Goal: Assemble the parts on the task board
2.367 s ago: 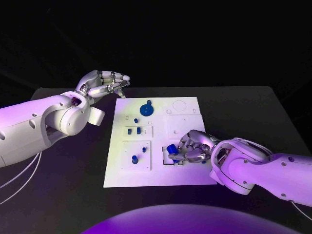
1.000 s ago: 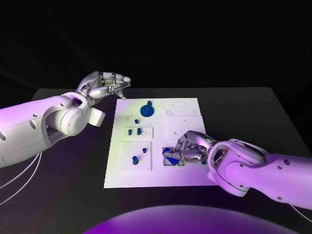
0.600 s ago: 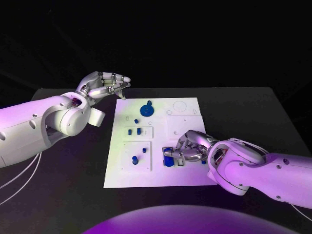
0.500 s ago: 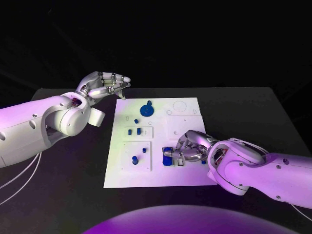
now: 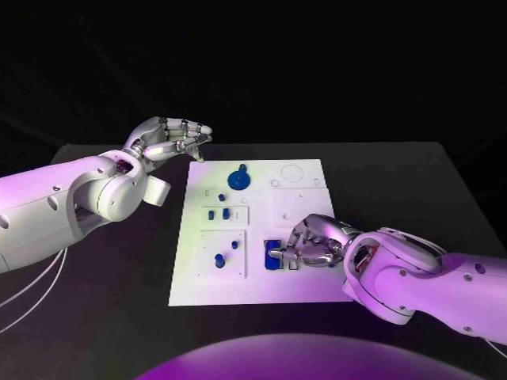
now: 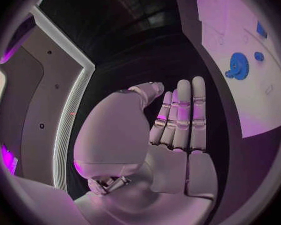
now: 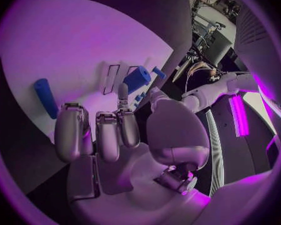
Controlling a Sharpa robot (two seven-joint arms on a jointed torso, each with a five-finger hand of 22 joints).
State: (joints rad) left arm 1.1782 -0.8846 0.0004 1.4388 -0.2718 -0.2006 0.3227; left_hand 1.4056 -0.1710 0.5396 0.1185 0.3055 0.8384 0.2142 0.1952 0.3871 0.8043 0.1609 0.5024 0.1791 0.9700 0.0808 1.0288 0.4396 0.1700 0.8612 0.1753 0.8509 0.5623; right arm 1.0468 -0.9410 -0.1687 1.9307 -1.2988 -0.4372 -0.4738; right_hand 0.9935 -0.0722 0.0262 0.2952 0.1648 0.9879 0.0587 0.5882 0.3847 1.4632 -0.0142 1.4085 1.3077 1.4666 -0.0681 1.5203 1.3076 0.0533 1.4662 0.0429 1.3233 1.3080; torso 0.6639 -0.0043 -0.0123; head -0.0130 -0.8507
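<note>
Blue part (image 5: 272, 255) on task board (image 5: 303, 286), right hand (image 5: 308, 244) touching, fingers curled; left hand (image 5: 168, 138) empty.

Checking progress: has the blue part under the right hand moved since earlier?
Yes. The blue part, earlier tilted in the fingers, now lies straight in the task board recess by the right hand.

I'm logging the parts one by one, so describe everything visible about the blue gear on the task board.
The blue gear is a round, toothed disc, plastic by its look, with a raised knob at its far edge. It lies flat on the white task board near its far edge. Neither hand touches it; the left hand hangs over the table beyond the board's far left corner.
</note>
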